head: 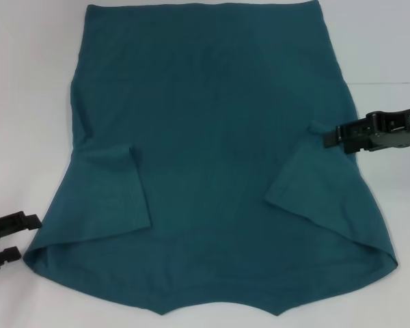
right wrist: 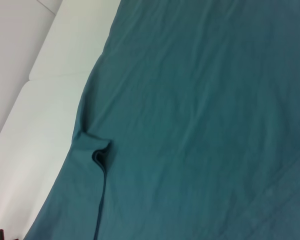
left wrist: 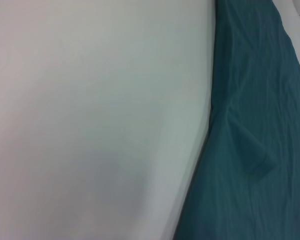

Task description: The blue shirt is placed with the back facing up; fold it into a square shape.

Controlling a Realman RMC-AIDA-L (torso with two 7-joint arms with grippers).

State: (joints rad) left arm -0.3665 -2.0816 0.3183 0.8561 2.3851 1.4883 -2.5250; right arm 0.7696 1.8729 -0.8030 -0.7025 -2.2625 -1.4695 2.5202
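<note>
While left gripper (head: 14, 239) moves slowly, right gripper (head: 331, 134) — over blue shirt (head: 212, 157).

The blue shirt (left wrist: 250, 125), creased with a small fold, lies beside bare white table (left wrist: 90, 115).

One large dark teal-blue short-sleeved cotton shirt (head: 212, 137) lies on one white tabletop (head: 27, 82). Two black grippers show: the left gripper (head: 14, 236) and the right gripper (head: 331, 134). Two sleeves are folded inward.

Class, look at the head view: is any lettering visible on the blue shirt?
No, the blue shirt shows only plain fabric, both sleeves folded inward over it.
</note>
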